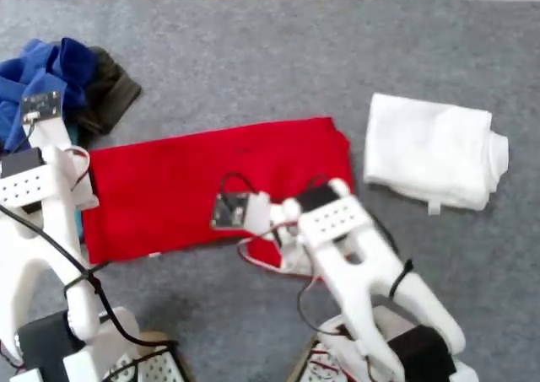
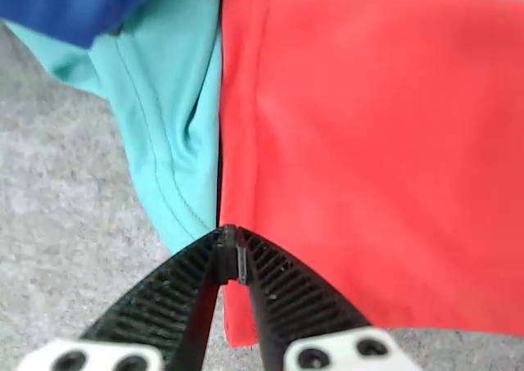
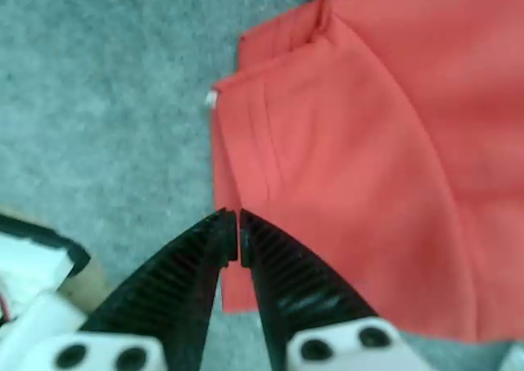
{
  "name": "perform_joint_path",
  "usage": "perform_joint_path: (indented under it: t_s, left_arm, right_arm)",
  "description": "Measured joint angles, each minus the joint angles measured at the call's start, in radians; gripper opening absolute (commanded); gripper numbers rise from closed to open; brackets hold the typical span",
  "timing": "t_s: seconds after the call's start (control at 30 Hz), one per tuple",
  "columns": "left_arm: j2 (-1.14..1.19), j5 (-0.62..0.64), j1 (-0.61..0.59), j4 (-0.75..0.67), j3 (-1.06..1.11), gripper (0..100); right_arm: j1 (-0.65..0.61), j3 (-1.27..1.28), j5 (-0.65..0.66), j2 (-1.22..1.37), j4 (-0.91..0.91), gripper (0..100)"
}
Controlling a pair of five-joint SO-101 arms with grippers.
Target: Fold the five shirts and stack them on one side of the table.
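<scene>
Where it lies, red shirt [image 1: 211, 180] long axis L-R.

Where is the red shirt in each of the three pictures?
High view: red shirt lies flat mid-table, between the blue shirt and the white folded shirt.
Left wrist view: red shirt beside a teal shirt, its edge at the left tool.
Right wrist view: red shirt, its hem at the right tool.
Shared landmark: the grey table cover.
</scene>
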Motion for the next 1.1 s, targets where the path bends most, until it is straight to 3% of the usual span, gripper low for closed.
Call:
perform_joint_path:
  t_s: [0.33, 0.77, 1.1]
  left_arm:
    - [0.000, 0.000, 0.000, 0.000, 0.009, 3]
    - [-0.009, 0.000, 0.000, 0.000, 0.009, 3]
    - [-0.009, 0.000, 0.000, 0.000, 0.009, 3]
  right_arm:
    - [-0.008, 0.071, -0.003, 0.112, -0.097, 1.5]
    - [-0.008, -0.138, 0.021, -0.172, 0.267, 3.8]
    - [-0.008, 0.087, 0.021, -0.005, -0.031, 25.3]
